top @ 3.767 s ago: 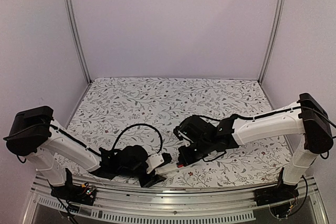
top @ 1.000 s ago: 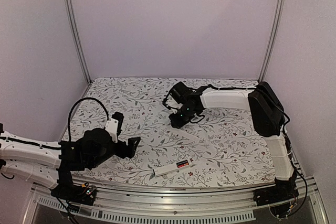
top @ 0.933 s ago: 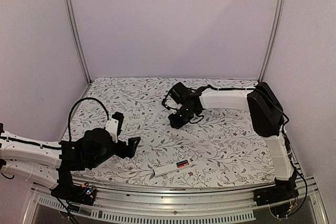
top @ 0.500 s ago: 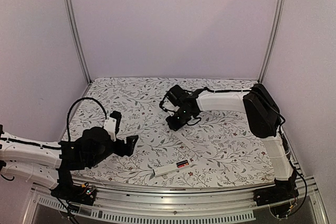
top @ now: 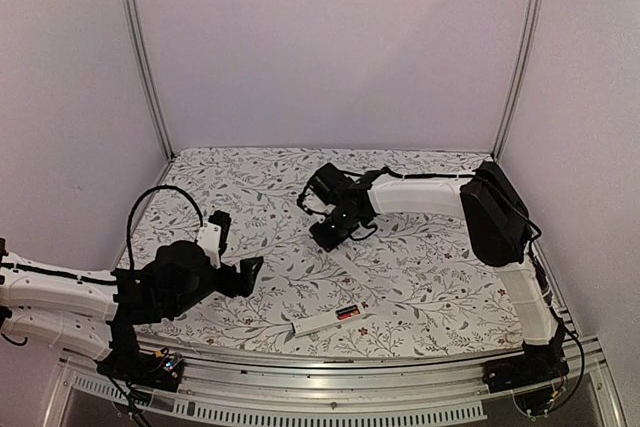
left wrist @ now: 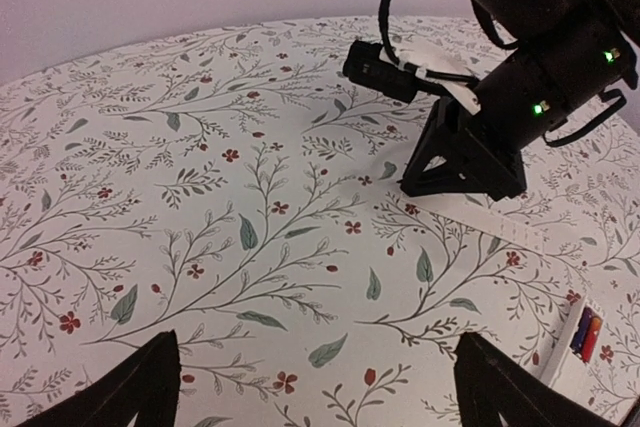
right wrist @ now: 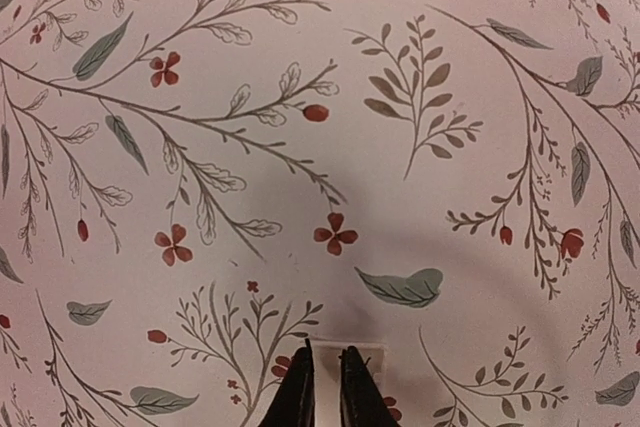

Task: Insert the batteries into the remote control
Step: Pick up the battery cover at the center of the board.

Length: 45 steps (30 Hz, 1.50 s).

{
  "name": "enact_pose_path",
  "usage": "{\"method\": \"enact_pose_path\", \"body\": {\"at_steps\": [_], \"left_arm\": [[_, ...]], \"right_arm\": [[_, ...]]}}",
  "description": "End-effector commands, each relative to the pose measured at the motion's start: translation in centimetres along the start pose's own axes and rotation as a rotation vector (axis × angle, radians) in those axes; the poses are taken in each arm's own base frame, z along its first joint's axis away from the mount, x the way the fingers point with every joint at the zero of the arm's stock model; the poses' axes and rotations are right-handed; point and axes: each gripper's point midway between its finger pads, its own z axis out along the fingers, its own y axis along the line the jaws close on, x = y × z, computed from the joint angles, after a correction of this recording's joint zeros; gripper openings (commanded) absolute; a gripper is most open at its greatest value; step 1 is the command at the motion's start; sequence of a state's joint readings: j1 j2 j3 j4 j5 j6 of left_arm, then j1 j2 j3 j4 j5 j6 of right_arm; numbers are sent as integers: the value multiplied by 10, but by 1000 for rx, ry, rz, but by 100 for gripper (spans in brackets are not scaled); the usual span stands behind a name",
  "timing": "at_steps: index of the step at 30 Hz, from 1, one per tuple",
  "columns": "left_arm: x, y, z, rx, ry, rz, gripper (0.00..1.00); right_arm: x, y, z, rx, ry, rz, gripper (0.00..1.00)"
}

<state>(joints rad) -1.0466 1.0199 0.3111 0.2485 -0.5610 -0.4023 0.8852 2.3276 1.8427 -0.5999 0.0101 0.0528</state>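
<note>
Since the batteries [top: 348,312] look seated in the remote [top: 318,324], lying on the tabletop [top: 430,277] well nearward of the right gripper [right wrist: 322,362], that gripper, narrowed almost closed, points tip-down at the loose cover [left wrist: 510,232], presumably to fetch it, though I cannot tell whether it pinches it, while the left gripper [top: 236,245] hangs spread wide apart.

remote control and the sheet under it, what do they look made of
The remote control looks like white moulded plastic, smooth and matt, with a crisp-edged recess. The sheet under it looks like floral-printed cloth or vinyl, matt with no glare; which one is unclear.
</note>
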Motion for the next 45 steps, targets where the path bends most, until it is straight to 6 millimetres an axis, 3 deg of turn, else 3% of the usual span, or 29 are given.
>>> {"method": "enact_pose_path", "body": {"at_steps": [1, 13, 18, 22, 26, 33, 45], "left_arm": [[0, 4, 3, -5, -3, 12, 95], [-3, 6, 2, -7, -9, 9, 95], [-2, 6, 2, -7, -9, 7, 95], [-4, 7, 2, -13, -9, 14, 95], [-6, 8, 1, -17, -13, 2, 95], [-9, 7, -1, -7, -29, -2, 95], [-9, -2, 4, 24, -12, 0, 94]], "right_arm": [[11, -6, 12, 38, 45, 7, 9], [24, -6, 22, 36, 80, 19, 8], [32, -6, 27, 38, 99, 19, 0], [34, -6, 27, 39, 103, 19, 0], [25, -7, 18, 45, 78, 19, 0], [-3, -2, -16, 57, -14, 3, 0], [-26, 5, -49, 72, -96, 2, 0]]}}
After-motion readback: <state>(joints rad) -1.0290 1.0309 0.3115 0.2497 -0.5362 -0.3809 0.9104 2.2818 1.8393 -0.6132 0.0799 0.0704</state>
